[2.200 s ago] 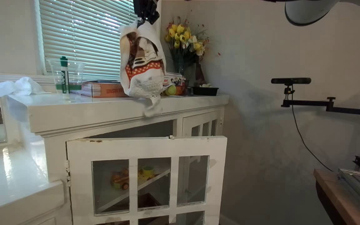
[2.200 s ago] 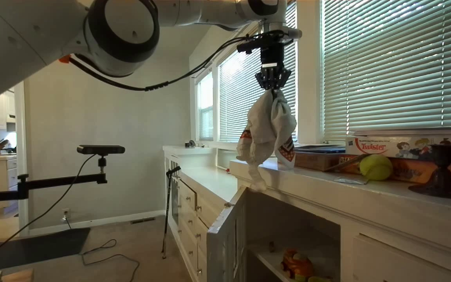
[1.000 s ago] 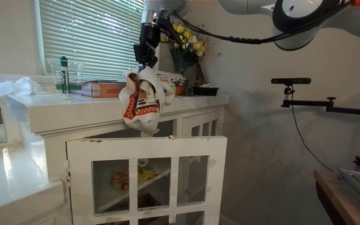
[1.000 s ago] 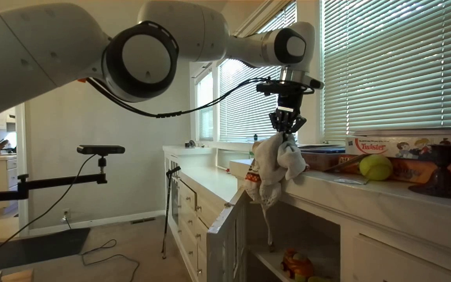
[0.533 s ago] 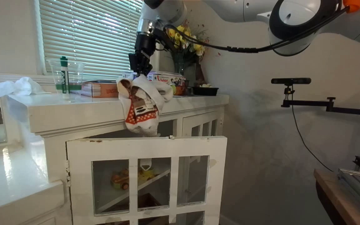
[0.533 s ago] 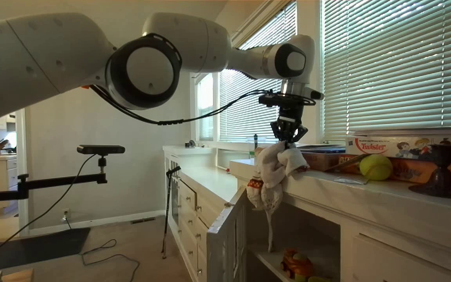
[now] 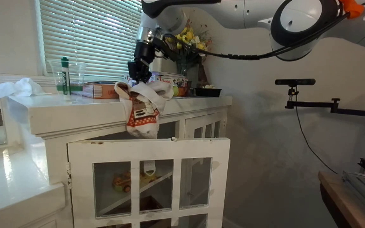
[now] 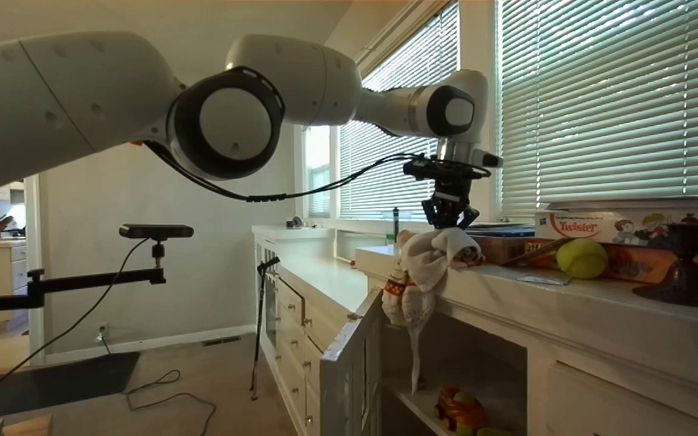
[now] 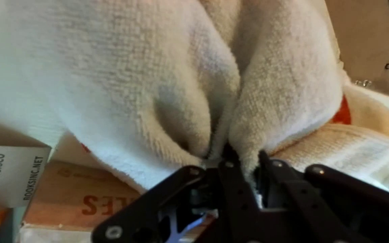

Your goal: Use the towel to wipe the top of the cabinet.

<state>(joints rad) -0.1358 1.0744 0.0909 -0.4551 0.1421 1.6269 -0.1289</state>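
See the gripper grasping the towel with clenched jaws. Find that towel bunched over the front edge of the cabinet top; in an exterior view, count the clock from there. Best to lift a little, set more towel on top, push down softly and rub toward nine o'clock. Miss the orange box at ten. Past it, mind the clear cup, with something green low inside. Cannot tell whether to call the green marker inside or in front. Between two and three, leave the black tray of pale lumps; between one and two, the vase of yellow flowers. Around six, spot the toy truck inside the open cupboard.
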